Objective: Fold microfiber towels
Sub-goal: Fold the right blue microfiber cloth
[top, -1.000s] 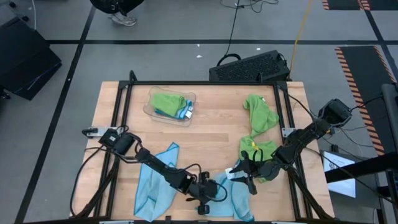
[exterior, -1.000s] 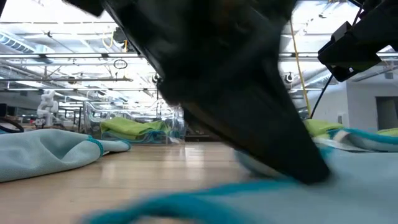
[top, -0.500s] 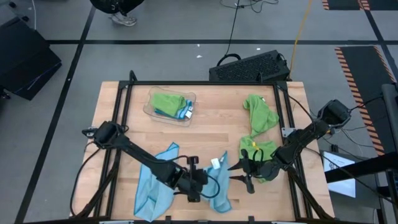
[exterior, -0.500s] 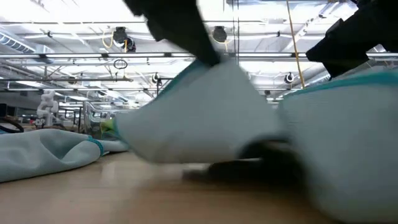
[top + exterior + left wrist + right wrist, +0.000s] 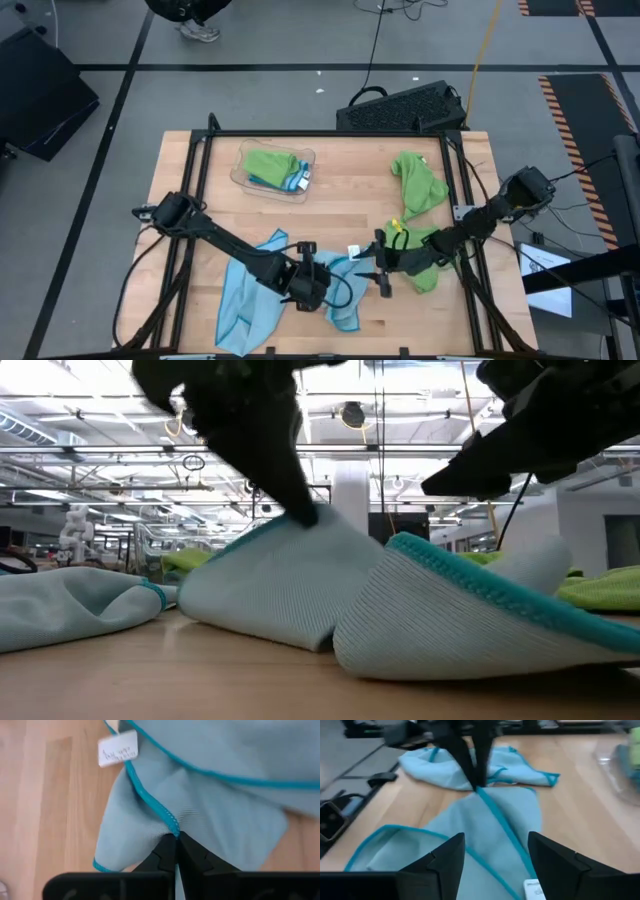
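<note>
A light blue microfiber towel [image 5: 338,290] with a teal hem and a white tag [image 5: 117,750] lies bunched near the table's front middle. My left gripper [image 5: 308,285] is shut on it and holds part of it up like a tent [image 5: 290,580]. My right gripper [image 5: 380,265] stands open just right of it, its fingers [image 5: 445,862] wide apart above the towel's back right corner. I cannot tell whether they touch it. A second light blue towel [image 5: 245,300] lies crumpled at the front left. Green towels [image 5: 418,250] lie at the right. My left gripper pinches the towel's teal-stitched hem [image 5: 172,825] between its two fingertips, a short way from the tagged corner. The fingers come from above, slanting down. The pinched hem is lifted into a peak [image 5: 305,520], and the rest slopes down slack onto the table [image 5: 450,640].
A clear plastic tray [image 5: 300,158] with a green and a blue cloth stands at the back left. Another green towel [image 5: 415,180] lies at the back right. A dark metal frame [image 5: 190,190] borders the tabletop. Bare wood shows in the middle [image 5: 330,215].
My left gripper has risen and drawn back from the front edge toward the table's left, still shut on the hem. The blue towel, lying low at the front edge before, has been pulled up into a tent and gathered leftward. My right gripper has moved toward the table's left.
</note>
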